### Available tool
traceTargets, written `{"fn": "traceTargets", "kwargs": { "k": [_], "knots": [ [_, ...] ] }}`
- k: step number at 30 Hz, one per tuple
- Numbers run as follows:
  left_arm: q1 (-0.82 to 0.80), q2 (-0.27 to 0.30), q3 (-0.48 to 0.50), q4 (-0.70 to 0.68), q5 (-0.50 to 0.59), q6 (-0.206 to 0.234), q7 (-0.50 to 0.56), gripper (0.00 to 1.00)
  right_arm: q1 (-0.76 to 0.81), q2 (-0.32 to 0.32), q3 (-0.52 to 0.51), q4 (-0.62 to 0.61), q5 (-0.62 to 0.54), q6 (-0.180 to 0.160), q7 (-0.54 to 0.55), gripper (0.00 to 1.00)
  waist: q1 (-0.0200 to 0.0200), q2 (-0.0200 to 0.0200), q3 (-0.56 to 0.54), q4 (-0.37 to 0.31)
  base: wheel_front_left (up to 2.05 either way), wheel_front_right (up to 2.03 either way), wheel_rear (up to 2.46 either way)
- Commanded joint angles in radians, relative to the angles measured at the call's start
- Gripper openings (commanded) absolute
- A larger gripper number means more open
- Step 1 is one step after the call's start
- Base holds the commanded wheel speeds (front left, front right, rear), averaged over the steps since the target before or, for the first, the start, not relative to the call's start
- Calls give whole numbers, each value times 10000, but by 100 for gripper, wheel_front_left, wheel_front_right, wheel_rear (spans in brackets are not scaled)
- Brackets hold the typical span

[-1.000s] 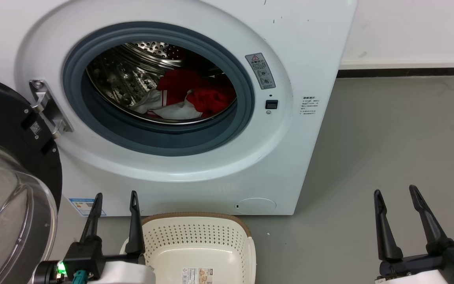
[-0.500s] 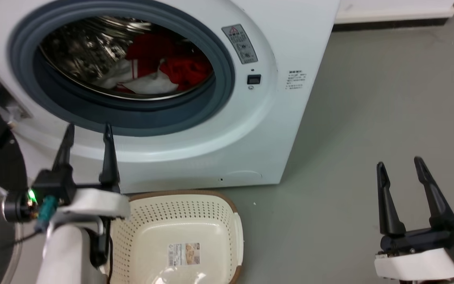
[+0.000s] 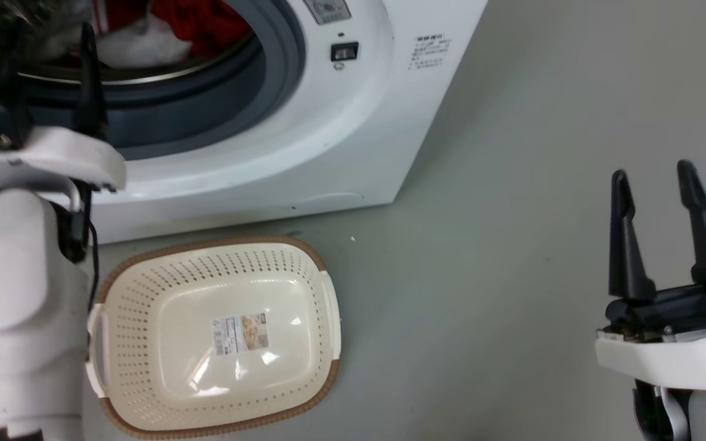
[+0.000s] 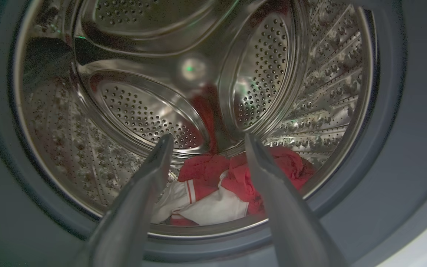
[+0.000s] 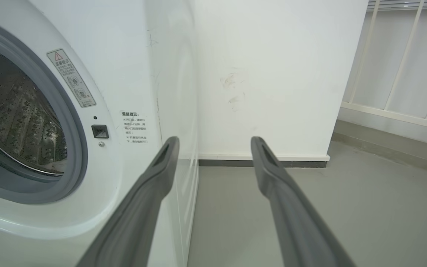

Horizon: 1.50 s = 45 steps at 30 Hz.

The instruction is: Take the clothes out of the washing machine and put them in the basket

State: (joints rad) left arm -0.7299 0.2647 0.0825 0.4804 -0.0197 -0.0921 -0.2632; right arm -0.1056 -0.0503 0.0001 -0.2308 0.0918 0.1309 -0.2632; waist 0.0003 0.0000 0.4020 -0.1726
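The washing machine point(image 3: 328, 135) is a big white front-loader standing on the floor. Its round porthole is ringed by a thick grey seal point(image 4: 387, 122). Behind the seal, the steel drum point(image 4: 143, 111) is shiny and perforated, with raised paddles and embossed walls that pick up a red reflection.

The basket point(image 3: 144, 288) sits on the floor just in front of the machine's base, near the left arm. It is low, cream and rounded-rectangular, with rows of small holes in its sides, a brown woven-look rim and white handles. It holds no garments.

The clothes point(image 4: 217, 193) lie in a small crumpled heap at the bottom of the drum, close to the front lip. They are bright red fabric folded around a white panel, with thin white stripes on one red band.

The left gripper point(image 4: 208, 138) is held at the mouth of the porthole. Its two dark fingers are spread apart and point at the heap without touching it, and nothing is between them. The right gripper point(image 3: 652, 169) hangs well off to the machine's right over bare floor, its fingers likewise parted and empty.

The floor point(image 3: 512, 245) is smooth, matte grey. Behind the machine a plain white wall point(image 5: 272, 74) carries a few faint scuffs, above a white skirting with a dark strip point(image 5: 265, 163) under it. Pale vertical bars point(image 5: 402, 55) stand farther right.

A paper label point(image 3: 241, 334) is stuck to the basket's bottom. A grey warning sticker point(image 5: 71, 78) and a small black latch socket point(image 3: 344, 51) sit beside the porthole.
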Motion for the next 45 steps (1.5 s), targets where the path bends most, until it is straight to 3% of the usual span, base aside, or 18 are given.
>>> {"fn": "traceTargets", "kwargs": {
  "k": [1, 11, 21, 34, 45],
  "knots": [
    [-325, 138, -39, 210, 87, -35, -25, 100, -228, 3, -29, -110, 117, -3, -25, 100, -3, 0, 648, -394, 0, 0, 0],
    [-3673, 1230, -641, 2594, 259, -266, 1271, 100, -1062, 4, -41, -827, 660, -3, -26, 100, -3, 0, 2146, -886, 0, 0, 0],
    [-6687, 2126, -1805, 4058, 145, -363, 4360, 100, -1506, 3, -69, -1530, 1214, -3, -25, 100, -3, 0, 3329, -1284, 0, 0, 0],
    [-9630, 3286, -4147, 4732, -1299, -370, 9167, 100, -1839, 4, -47, -2315, 1917, -3, -25, 100, -3, 0, 4464, -1968, 0, 0, 0],
    [-10914, 4064, -5134, 4414, -1823, -371, 11842, 100, -1868, 4, -20, -2729, 2413, -3, -25, 100, -3, 0, 5234, -2513, 0, 0, 0]
  ]
}}
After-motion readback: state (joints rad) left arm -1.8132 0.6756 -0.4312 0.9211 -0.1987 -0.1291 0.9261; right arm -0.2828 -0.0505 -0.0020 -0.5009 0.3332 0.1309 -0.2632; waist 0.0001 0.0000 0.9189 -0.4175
